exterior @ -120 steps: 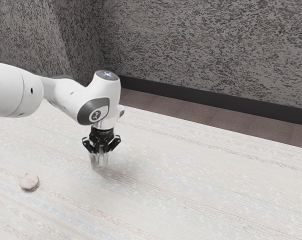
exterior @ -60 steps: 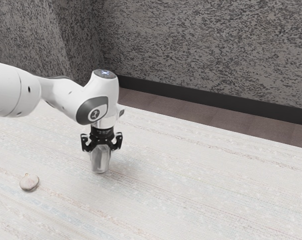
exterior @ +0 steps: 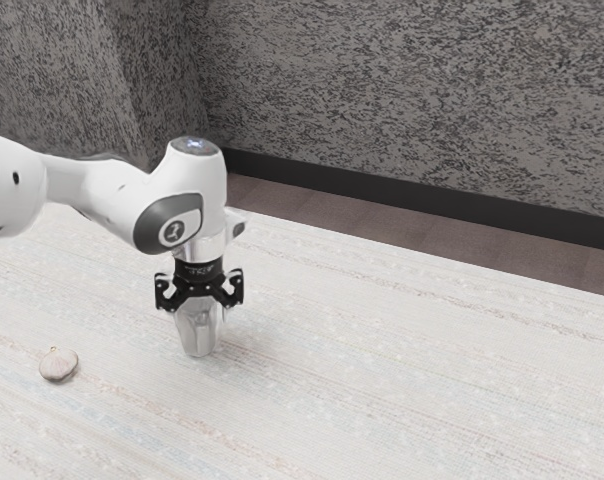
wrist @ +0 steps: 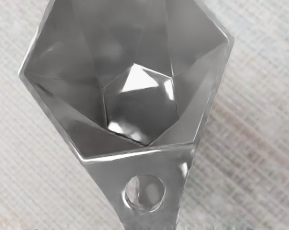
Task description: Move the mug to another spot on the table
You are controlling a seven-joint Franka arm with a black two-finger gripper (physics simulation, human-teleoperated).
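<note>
A small faceted silver mug (exterior: 200,342) hangs upright under my black gripper (exterior: 200,322), which is shut on its upper part. The mug's base is at or just above the pale table (exterior: 402,380); I cannot tell whether it touches. In the wrist view I look straight down into the mug (wrist: 135,96), with its shiny angular inside and a flat handle (wrist: 144,191) pierced by a round hole.
A small beige rounded lump (exterior: 59,363) lies on the table toward the exterior view's left of the mug. The table stretches wide toward the exterior view's right and front. A speckled grey wall (exterior: 412,90) and dark floor strip run behind its far edge.
My hand has carried the mug a short way toward the exterior view's left and nearer the front, and it has turned about its vertical axis. The beige lump has not moved.
</note>
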